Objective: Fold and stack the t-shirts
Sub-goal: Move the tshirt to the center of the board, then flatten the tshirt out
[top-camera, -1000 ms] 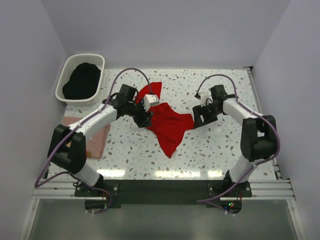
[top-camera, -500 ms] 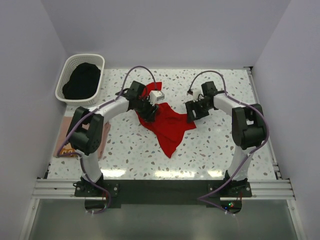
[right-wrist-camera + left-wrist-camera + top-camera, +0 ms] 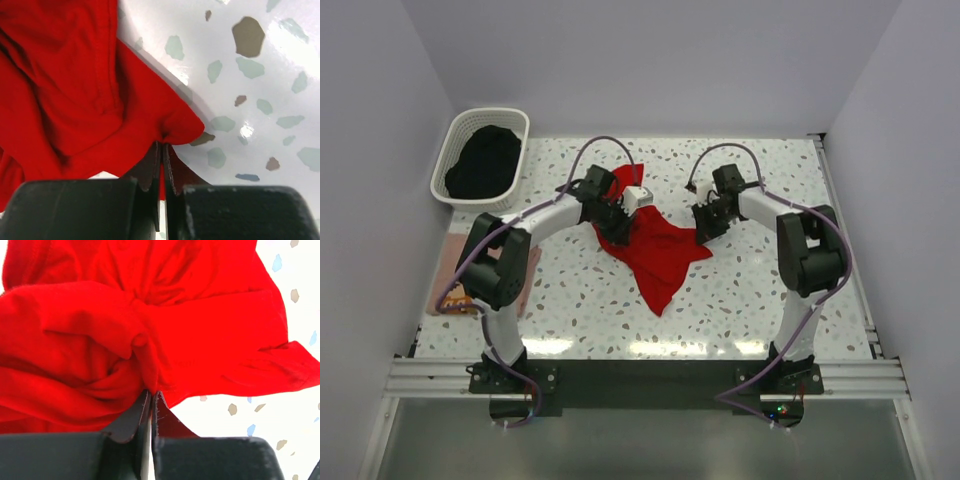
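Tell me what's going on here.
The red tee lies crumpled, not yet folded. The left gripper is shut on a bunched fold at its left side, the right gripper on a corner at its right edge. The pink tee lies off to the left, untouched.

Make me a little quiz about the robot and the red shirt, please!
1. True or false: the left gripper and the right gripper are both shut on the red t-shirt.
2. Where does the white basket stand on the table?
A. far left corner
B. far right corner
C. right in the middle
3. Fill in: the cloth in the basket is ____.

Key: 1 true. 2 A. 3 black.
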Motion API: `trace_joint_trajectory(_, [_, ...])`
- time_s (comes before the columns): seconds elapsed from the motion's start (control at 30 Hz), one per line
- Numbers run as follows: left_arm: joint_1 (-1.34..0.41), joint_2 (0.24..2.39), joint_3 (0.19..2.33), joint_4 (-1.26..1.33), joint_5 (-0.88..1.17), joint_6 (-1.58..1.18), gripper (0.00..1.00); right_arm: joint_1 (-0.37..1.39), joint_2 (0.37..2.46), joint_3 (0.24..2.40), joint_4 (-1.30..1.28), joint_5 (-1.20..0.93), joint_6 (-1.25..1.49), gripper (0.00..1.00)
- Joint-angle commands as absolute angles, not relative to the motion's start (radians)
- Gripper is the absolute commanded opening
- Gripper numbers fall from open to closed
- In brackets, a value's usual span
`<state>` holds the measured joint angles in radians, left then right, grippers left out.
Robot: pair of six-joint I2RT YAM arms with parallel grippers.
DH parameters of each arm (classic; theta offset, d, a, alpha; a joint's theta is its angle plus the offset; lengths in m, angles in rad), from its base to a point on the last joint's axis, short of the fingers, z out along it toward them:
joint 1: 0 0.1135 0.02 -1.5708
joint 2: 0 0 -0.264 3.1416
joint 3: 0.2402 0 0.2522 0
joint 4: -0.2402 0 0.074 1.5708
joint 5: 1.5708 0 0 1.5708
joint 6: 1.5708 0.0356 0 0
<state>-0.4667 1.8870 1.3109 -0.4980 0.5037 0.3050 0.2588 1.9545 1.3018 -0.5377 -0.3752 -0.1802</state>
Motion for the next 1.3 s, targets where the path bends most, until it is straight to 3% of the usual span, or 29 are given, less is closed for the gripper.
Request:
trace_joint_trajectory(0.0, [-0.466,1.838,1.353,-0.540,0.493,0.316,0.00,0.244,1.870,1.307,-0.583,-0.290,-0.225,0.00])
trace_joint_trajectory(0.13, [-0.414,1.755,1.397,-0.607,0.465,0.342,0.00,0.187,1.749,1.295,-0.600,-0.220,-0.253,0.00])
trace_joint_trajectory(0.37, [-0.168,1.707,1.525,-0.791,0.405,0.457,0.00,0.017,1.618,1.379,-0.733,-0.144,-0.397,0.00])
trace_joint_trajectory(0.57, [-0.022,1.692,1.444,-0.859,0.296,0.566,0.00,-0.098,1.560,1.304,-0.778,-0.064,-0.549,0.00])
trace_joint_trajectory(0.77, [0.049,1.664,1.384,-0.810,0.362,0.581,0.00,-0.133,1.514,1.287,-0.798,-0.124,-0.569,0.00])
trace_joint_trajectory(0.9, [0.048,1.657,1.488,-0.775,0.478,0.506,0.00,-0.133,1.526,1.449,-0.813,-0.166,-0.525,0.00])
trace_joint_trajectory(1.13, [0.052,1.796,2.007,-0.730,0.698,0.139,0.00,-0.135,1.621,1.903,-0.833,-0.184,-0.379,0.00])
trace_joint_trajectory(1.27, [0.060,1.743,2.071,-0.580,0.753,-0.119,0.00,-0.137,1.582,2.049,-0.816,-0.170,-0.354,0.00])
